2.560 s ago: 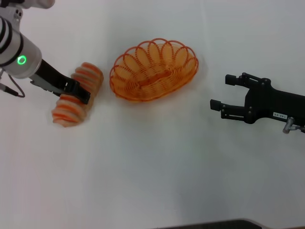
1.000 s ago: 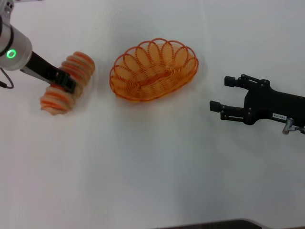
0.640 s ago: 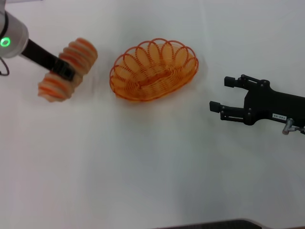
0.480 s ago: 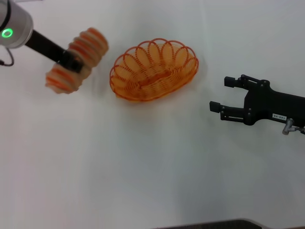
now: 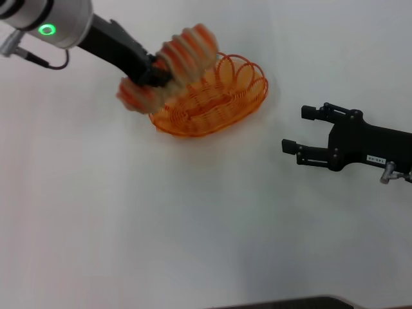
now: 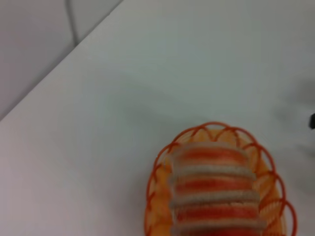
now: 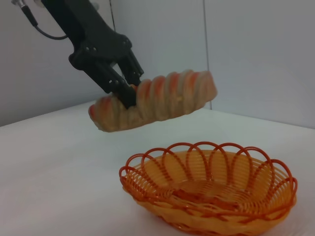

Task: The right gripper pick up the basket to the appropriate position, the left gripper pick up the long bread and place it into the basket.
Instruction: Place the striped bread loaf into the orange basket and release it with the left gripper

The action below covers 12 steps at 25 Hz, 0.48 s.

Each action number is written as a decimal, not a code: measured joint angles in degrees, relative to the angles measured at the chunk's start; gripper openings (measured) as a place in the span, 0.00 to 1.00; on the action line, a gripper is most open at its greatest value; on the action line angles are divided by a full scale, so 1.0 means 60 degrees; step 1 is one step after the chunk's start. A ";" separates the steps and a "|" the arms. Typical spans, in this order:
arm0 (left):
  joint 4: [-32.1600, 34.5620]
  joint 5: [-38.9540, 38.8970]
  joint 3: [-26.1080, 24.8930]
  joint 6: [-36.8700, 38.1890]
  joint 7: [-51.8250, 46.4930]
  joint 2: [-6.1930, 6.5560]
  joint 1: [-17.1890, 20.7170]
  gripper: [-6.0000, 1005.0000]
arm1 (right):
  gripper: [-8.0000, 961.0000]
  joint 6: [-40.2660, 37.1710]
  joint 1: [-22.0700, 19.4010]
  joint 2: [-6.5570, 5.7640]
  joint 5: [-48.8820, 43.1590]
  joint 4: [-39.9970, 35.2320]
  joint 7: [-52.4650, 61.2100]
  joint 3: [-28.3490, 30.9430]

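A: Toward the far edge of the desk (image 5: 193, 225), what's the state of play?

B: The left gripper (image 5: 153, 74) is clenched on the long bread (image 5: 168, 66), grasping it near its middle and holding it in the air above the basket (image 5: 222, 103). From the right wrist view the loaf (image 7: 155, 100) hangs clear of the basket's rim (image 7: 209, 189), roughly level, not touching it.

A: And the basket?

B: It rests on the desk, nearer the far edge than the near one, with nothing inside yet.

A: The other arm?

B: The right gripper (image 5: 299, 131) is released, fingers spread, resting low toward the right edge, well apart from the basket.

A: So how far along?

B: I'd judge the basket placed and the bread lifted; lowering it in and letting go remain.
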 joint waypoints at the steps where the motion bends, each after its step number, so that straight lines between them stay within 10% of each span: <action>1: -0.0053 -0.0162 0.0122 -0.0075 0.0083 -0.0003 -0.0005 0.32 | 0.92 -0.0001 0.0000 0.0001 0.0000 0.0001 0.0001 -0.0011; 12: -0.1079 -0.0986 0.1565 -0.1525 0.0356 -0.0026 -0.0020 0.24 | 0.92 -0.0002 0.0020 0.0000 0.0000 0.0001 0.0025 -0.0054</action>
